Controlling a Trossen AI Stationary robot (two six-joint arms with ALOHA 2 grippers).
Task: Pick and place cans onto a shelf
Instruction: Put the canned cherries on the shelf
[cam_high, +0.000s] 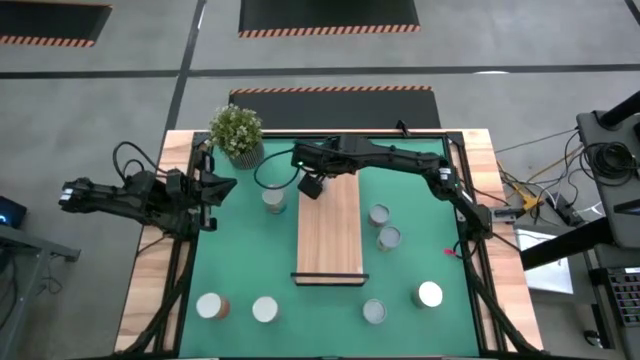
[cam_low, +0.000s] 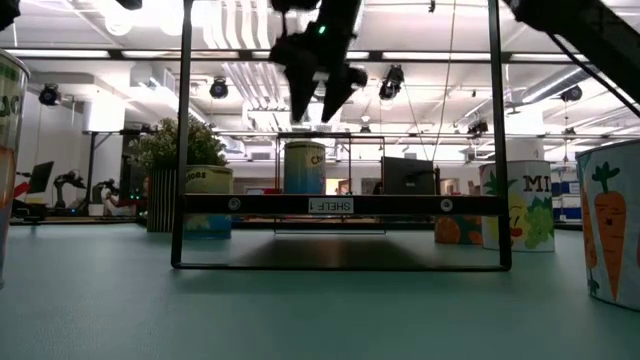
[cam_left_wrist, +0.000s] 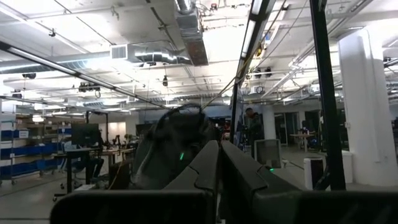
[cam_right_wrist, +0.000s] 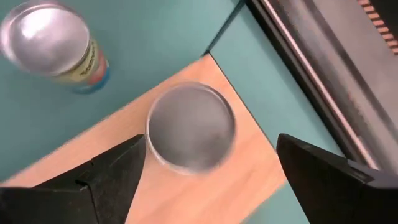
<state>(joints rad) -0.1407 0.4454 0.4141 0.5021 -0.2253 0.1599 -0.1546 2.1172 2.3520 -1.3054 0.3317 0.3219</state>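
**Right gripper open above a can on the shelf's far end**

Your right gripper (cam_right_wrist: 208, 171) hangs spread wide, touching nothing, over a silver-topped can (cam_right_wrist: 190, 127) standing on the far end of the shelf (cam_high: 329, 228). The right arm stretches leftward across the table's far edge. Your left gripper (cam_left_wrist: 217, 180) waits pressed together, at the far left. In the high view the gripper hides that can.

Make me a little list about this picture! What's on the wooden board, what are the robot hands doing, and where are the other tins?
shelf: long light-wood plank on the green mat
can on shelf: one silver-topped tin, at the far end
right gripper: open, above that tin
left gripper: shut, waiting at the table's left edge
other cans: seven on the mat around the plank
plant: potted green plant, far corner
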